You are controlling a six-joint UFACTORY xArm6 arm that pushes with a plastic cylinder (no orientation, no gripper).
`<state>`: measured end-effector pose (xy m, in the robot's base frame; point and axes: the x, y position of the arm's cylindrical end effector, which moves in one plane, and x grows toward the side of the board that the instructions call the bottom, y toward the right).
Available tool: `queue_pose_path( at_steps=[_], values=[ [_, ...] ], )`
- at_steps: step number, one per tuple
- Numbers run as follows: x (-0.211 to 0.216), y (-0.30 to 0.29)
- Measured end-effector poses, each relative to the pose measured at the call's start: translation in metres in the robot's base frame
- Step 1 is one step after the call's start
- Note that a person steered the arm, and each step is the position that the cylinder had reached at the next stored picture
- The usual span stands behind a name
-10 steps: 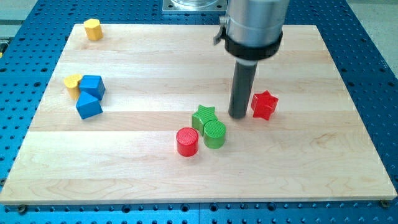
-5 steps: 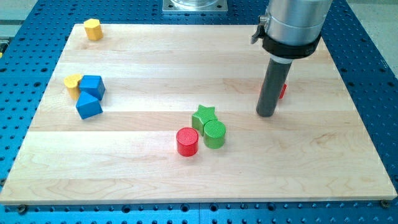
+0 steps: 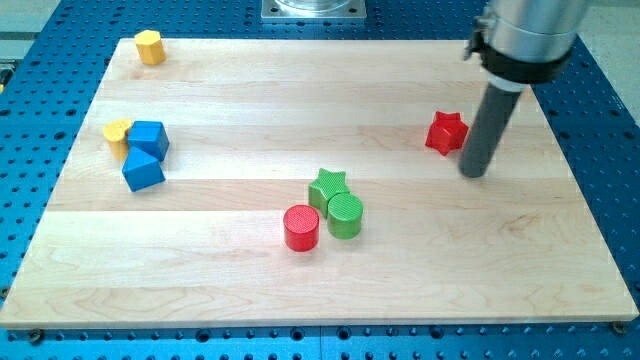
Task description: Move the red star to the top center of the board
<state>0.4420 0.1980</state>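
Note:
The red star [image 3: 445, 132] lies on the wooden board [image 3: 250, 90] at the view's right, a little above mid-height. My tip [image 3: 475, 172] rests on the board just to the right of and below the star, a small gap apart from it. The rod rises up to the arm's grey body at the view's top right.
A green star [image 3: 327, 187], a green cylinder [image 3: 345, 215] and a red cylinder [image 3: 301, 227] cluster at the board's centre bottom. Two blue blocks [image 3: 146, 153] and a yellow block [image 3: 118, 136] sit at the left. Another yellow block [image 3: 149, 47] is at the top left corner.
My tip has moved right, from the star's left side to its lower right. The red star has shifted up and slightly right.

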Motion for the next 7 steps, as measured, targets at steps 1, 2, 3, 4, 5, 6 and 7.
queue_pose_path(
  at_steps=[1, 2, 3, 4, 5, 6, 7],
  values=[
    [-0.019, -0.001],
    [-0.026, -0.013],
    [-0.052, -0.024],
    [-0.067, -0.024],
    [-0.071, -0.065],
    [-0.066, -0.129],
    [-0.034, -0.114]
  ],
)
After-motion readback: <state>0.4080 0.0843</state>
